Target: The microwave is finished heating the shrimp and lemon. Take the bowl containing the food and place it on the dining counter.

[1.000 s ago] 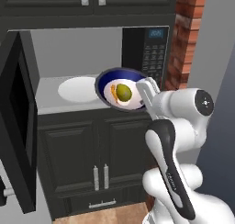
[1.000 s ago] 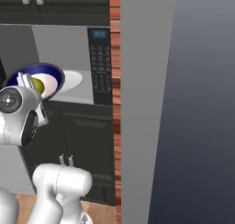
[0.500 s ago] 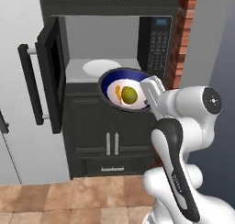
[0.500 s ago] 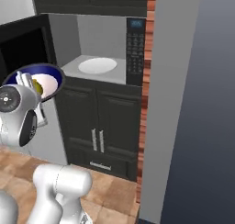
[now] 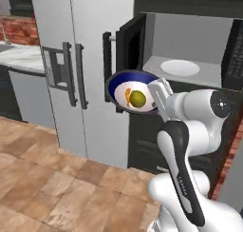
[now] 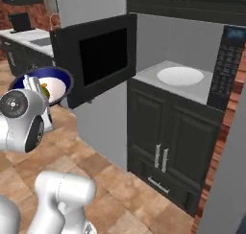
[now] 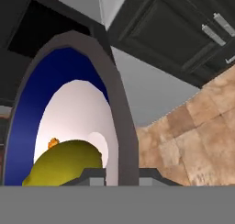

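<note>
bowl (image 5: pixel 134 92) sits clamped by its rim in my fingers (image 5: pixel 160 90), out of the open microwave (image 5: pixel 190 64); lemon (image 5: pixel 137 99) and shrimp (image 5: pixel 127 95) inside, shrimp at nine o'clock.

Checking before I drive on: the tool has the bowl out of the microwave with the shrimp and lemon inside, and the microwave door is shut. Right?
Not quite. The microwave door stands open, as the right base view shows. The rest holds: the tool grips the bowl outside it, with the shrimp and lemon inside.
</note>
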Robot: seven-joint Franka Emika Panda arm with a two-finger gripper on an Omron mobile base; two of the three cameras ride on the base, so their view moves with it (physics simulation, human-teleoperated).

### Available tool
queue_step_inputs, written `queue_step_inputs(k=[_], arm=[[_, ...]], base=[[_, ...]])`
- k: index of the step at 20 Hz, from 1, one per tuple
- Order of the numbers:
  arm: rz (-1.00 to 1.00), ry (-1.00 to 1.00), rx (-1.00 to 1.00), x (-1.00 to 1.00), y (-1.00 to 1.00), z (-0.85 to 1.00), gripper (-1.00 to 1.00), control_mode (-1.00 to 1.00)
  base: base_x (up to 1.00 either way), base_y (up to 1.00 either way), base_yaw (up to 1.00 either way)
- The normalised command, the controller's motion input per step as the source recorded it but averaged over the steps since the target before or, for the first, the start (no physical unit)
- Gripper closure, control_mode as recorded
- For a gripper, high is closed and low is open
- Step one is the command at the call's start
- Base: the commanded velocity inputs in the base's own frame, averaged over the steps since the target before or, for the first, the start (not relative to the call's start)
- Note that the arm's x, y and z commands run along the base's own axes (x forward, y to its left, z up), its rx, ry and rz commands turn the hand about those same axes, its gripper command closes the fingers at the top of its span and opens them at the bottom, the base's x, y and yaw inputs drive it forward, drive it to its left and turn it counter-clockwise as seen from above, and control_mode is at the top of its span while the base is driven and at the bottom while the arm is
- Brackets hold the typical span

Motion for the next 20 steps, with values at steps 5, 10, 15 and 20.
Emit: queue_step_inputs(k=[5, 10, 15, 20], arm=[[0.00, 0.00, 0.00, 0.00, 0.00, 0.00, 1.00, 1.00], [0.00, 0.00, 0.00, 0.00, 0.00, 0.00, 1.00, 1.00], [0.00, 0.00, 0.00, 0.00, 0.00, 0.00, 1.00, 1.00], [0.00, 0.00, 0.00, 0.00, 0.00, 0.00, 1.00, 1.00]], base=[[-0.43, 0.00, 1.00], [-0.37, 0.03, 1.00], [-0.18, 0.00, 0.93], [0.17, 0.00, 0.63]])
